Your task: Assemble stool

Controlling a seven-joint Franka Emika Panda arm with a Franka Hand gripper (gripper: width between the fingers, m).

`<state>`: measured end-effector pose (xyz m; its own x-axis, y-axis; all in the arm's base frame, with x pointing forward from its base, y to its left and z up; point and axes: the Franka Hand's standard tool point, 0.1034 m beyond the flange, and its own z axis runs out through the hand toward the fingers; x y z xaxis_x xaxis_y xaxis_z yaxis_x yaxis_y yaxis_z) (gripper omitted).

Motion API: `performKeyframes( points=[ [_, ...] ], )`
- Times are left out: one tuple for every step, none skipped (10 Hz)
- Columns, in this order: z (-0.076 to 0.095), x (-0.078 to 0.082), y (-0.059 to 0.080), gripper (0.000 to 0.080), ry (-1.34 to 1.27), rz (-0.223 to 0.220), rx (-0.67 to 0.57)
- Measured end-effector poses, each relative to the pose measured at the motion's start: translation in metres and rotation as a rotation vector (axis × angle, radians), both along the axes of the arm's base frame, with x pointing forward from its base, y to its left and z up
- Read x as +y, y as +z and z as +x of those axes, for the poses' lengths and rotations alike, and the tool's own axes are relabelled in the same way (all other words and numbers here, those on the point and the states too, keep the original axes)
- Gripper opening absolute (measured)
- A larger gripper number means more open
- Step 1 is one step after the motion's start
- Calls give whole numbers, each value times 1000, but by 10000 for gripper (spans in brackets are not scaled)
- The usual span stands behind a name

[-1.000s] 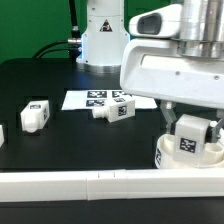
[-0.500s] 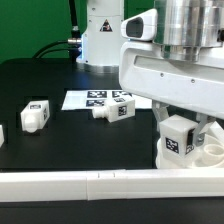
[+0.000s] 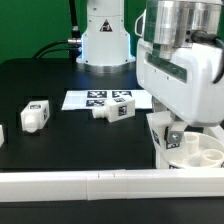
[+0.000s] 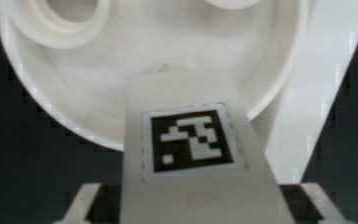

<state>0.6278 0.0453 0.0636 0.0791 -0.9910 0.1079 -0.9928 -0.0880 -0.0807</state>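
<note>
My gripper (image 3: 171, 128) is shut on a white block leg (image 3: 176, 134) with a black-and-white tag. It holds the leg over the near left part of the round white stool seat (image 3: 200, 155) at the exterior view's right. In the wrist view the leg (image 4: 194, 140) fills the middle, between my fingers (image 4: 87, 205), with the seat (image 4: 87, 90) and its sockets behind it. Whether the leg touches the seat I cannot tell. Two loose legs (image 3: 35, 115) (image 3: 115, 108) lie on the black table, and a third (image 3: 1, 135) shows at the left edge.
The marker board (image 3: 95, 98) lies flat behind the middle leg. A long white rail (image 3: 100, 185) runs along the table's front edge. The robot base (image 3: 103, 40) stands at the back, before a green backdrop.
The hand has turned about its axis and shifted toward the exterior view's left, carrying the leg with it. The leg's tag now faces more sideways, lower by the seat. Loose legs unmoved.
</note>
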Motion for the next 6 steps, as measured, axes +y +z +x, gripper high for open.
performKeyframes(
  points=[
    [-2,0,0,343,-31,-5,0],
    [-2,0,0,343,-27,-5,2],
    [-3,0,-1,423,-19,-6,3],
    [-3,0,-1,423,-15,-6,4],
    [-2,1,0,596,-5,-5,1],
    [1,2,8,633,9,6,-9]
  ],
)
